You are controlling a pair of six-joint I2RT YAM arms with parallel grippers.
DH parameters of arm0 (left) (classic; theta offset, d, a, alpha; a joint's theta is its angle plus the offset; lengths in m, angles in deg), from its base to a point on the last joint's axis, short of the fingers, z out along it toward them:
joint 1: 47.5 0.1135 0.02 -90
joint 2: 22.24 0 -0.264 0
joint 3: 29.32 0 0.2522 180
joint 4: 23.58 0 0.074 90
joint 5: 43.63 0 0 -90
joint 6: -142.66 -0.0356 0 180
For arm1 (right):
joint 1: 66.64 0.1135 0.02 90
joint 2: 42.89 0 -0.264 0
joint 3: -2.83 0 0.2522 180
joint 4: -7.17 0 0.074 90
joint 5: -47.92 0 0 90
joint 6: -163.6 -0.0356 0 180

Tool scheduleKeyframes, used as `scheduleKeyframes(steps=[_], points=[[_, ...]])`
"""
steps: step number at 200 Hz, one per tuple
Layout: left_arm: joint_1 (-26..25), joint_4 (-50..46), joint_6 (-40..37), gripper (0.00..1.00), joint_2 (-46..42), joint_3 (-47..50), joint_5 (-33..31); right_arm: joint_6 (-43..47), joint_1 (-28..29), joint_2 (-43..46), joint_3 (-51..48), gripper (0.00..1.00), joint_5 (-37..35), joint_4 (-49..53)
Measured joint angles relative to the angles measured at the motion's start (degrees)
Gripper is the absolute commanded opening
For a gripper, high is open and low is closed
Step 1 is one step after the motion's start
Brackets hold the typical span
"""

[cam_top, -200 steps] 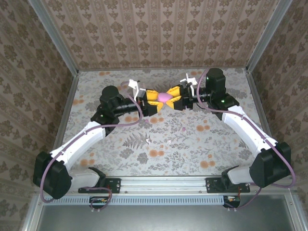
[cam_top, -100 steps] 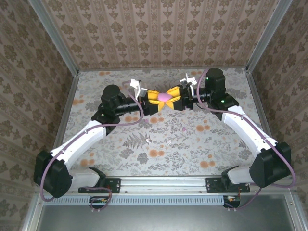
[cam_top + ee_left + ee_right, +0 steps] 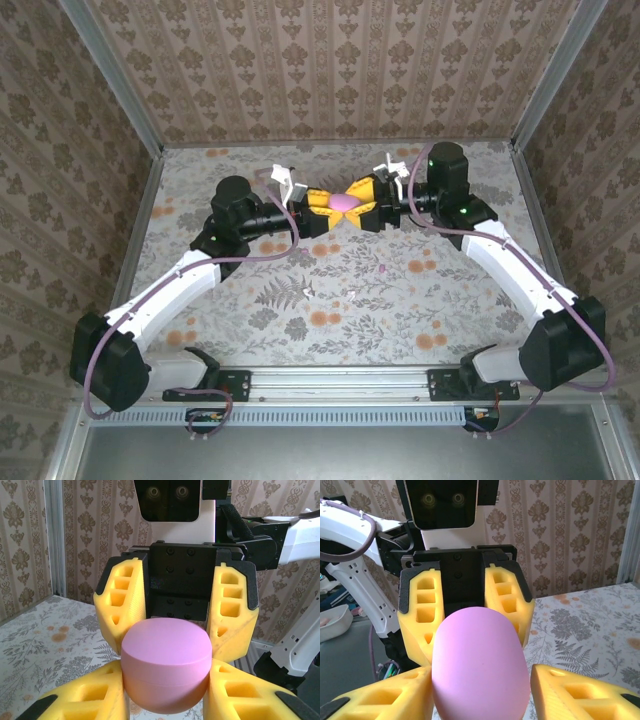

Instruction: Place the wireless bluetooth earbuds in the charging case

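Here, at the near edge of the flower-printed table (image 3: pixel 250 330), two arms are bolted side by side and reach away toward the back. Between them on the surface lies a tiny pink earbud (image 3: pixel 383 268), with a small white earbud (image 3: pixel 307 290) to its left. Both are well apart from the grippers and too small to show detail. Farther on, over the table's far half, the left gripper (image 3: pixel 328 207) and the right gripper (image 3: pixel 362 203) meet tip to tip around the pink charging case (image 3: pixel 345 202), its lid closed. The left gripper's yellow fingers (image 3: pixel 85 700) are clamped flush against the case on both sides. The right gripper's jaws stand slightly parted, one finger (image 3: pixel 580 690) clear of the case by a sliver. Patterned wallpaper (image 3: pixel 330 70) closes the scene behind
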Motion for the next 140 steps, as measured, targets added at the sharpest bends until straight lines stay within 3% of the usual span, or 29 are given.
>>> scheduleKeyframes(steps=[62,100,140], points=[[0.0,-0.2,0.0,0.35,-0.2,0.0,-0.2,0.8,-0.3,0.9,-0.5,0.54,-1.1,0.8],[0.0,-0.4,-0.5,0.35,-0.2,0.0,-0.7,1.0,-0.3,0.9,-0.5,0.45,-1.1,1.1],[0.0,-1.4,-1.8,0.47,-0.3,-0.3,-0.9,1.0,-0.4,0.9,-0.5,0.37,-1.0,1.0]])
